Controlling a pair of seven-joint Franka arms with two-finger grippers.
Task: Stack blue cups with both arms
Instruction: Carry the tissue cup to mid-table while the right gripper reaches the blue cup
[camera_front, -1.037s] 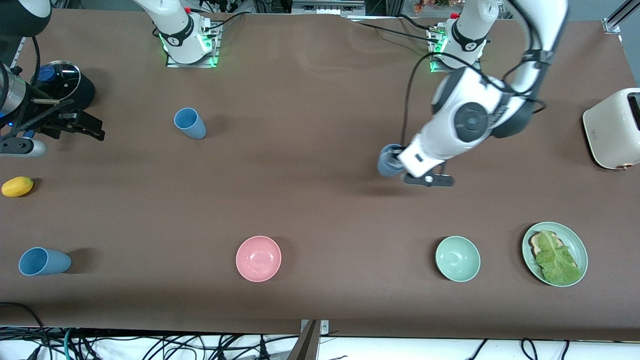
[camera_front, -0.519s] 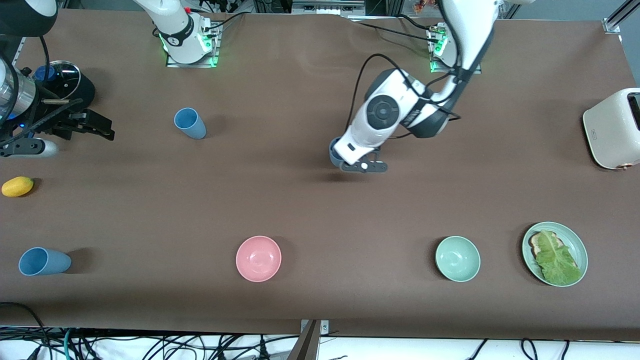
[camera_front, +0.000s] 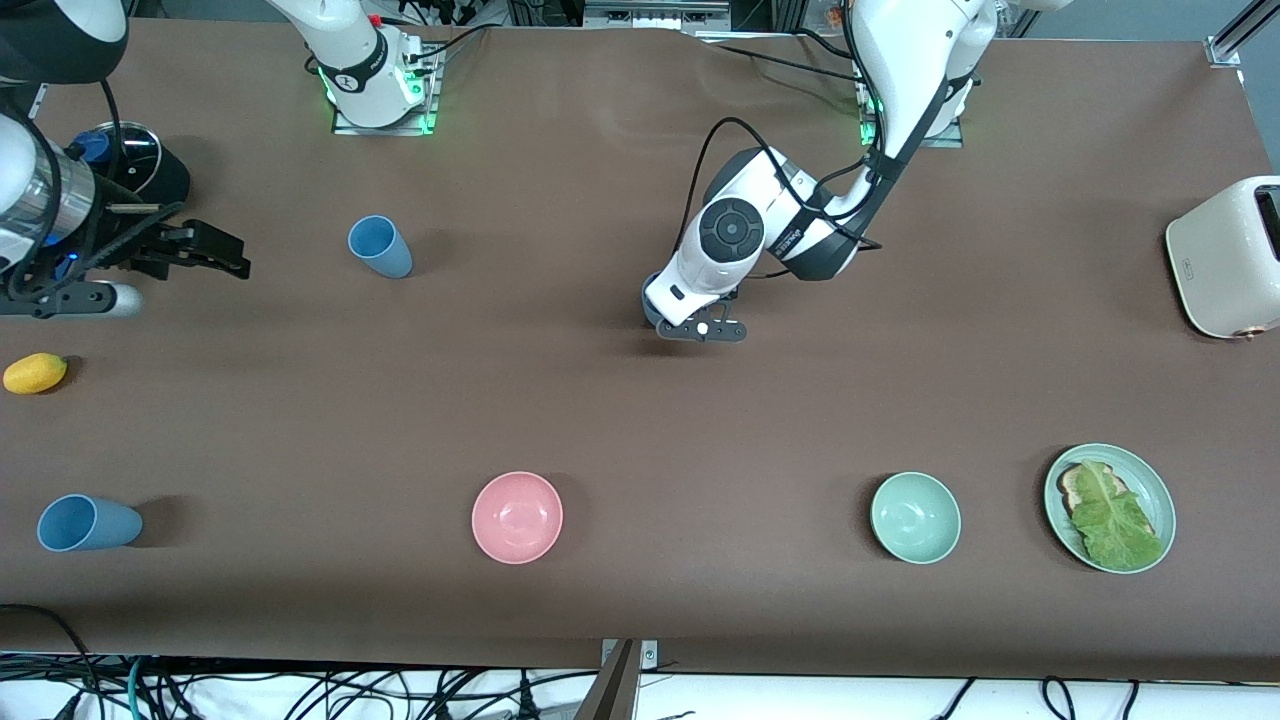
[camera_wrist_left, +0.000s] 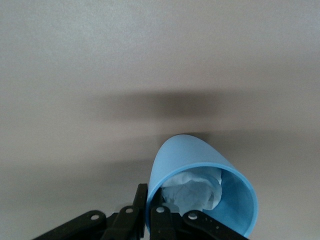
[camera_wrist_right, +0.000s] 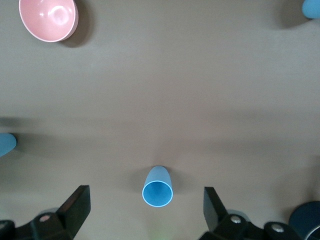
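White left arm (camera_front: 770, 215) reaches mid-table; its gripper (camera_front: 690, 322) is clamped on a sky-blue cup's (camera_wrist_left: 200, 187) rim, paper inside; right gripper (camera_front: 205, 255) hangs spread wide, holding nothing, over a second cup (camera_wrist_right: 158, 186); third cup (camera_front: 85, 523) lies at the near edge.

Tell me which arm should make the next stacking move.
Right, probably. The left gripper is shut on a blue cup, carried over the table's middle. The right gripper is open and empty; the standing cup lies between them, so the right can pick it up and bring it to the left's cup.
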